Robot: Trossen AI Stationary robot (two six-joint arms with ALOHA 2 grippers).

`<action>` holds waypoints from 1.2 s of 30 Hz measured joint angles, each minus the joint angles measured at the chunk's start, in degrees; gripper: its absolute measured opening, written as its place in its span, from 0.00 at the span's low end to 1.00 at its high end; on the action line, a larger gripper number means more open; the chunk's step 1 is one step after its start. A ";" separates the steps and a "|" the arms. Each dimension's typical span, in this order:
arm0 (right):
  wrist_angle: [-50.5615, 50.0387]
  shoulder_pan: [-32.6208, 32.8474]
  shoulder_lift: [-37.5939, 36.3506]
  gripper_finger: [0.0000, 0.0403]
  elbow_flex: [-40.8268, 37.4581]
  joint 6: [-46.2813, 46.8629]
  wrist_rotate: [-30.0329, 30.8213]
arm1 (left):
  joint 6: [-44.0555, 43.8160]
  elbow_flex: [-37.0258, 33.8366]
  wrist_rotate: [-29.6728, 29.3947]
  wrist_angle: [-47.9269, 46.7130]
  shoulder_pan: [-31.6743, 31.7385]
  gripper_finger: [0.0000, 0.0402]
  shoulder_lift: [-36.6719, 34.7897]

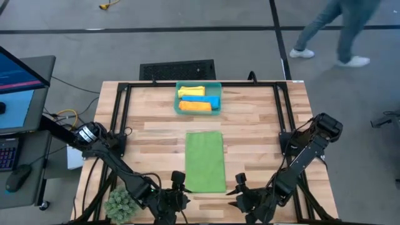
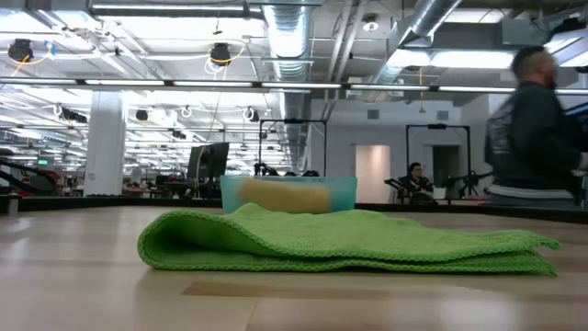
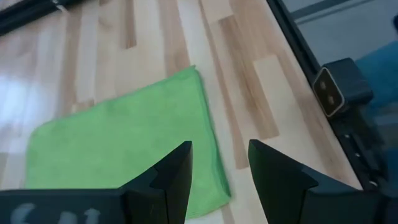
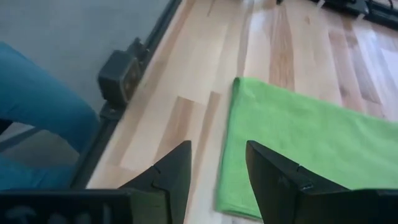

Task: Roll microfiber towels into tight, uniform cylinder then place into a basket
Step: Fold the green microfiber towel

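A green microfiber towel [image 1: 205, 161], folded into a long strip, lies flat on the wooden table's middle; in the low view the green towel [image 2: 340, 241] shows several layers. The teal basket [image 1: 177, 100] at the far middle holds rolled yellow, blue and orange towels [image 1: 199, 99]. My left gripper [image 1: 181, 187] hovers open by the strip's near left corner; in the left wrist view my left gripper [image 3: 219, 180] stands above that corner of the towel [image 3: 124, 143]. My right gripper [image 1: 236, 187] hovers open by the near right corner, and in the right wrist view my right gripper [image 4: 217, 180] sits over the edge of the towel [image 4: 311, 143].
A small green plant [image 1: 120, 203] stands at the near left corner. A black frame [image 1: 119, 106] runs around the tabletop. A dark grate [image 1: 177, 69] lies on the floor behind the table. A person [image 1: 337, 31] walks past the far right.
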 joint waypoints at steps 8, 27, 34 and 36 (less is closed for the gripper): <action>0.19 -3.21 5.77 0.44 -0.08 -0.05 -0.19 | -0.22 0.00 6.72 -0.18 2.07 0.38 0.02; 4.02 -6.13 11.92 0.44 0.01 4.87 -6.05 | -3.58 -0.24 0.65 0.27 1.30 0.38 13.04; 3.58 -6.11 12.46 0.44 0.02 8.29 -6.06 | -7.02 -0.26 0.81 0.05 1.29 0.38 15.19; 3.37 -5.89 13.70 0.44 -0.01 9.29 -5.99 | -8.47 -0.24 1.14 0.02 1.43 0.38 15.12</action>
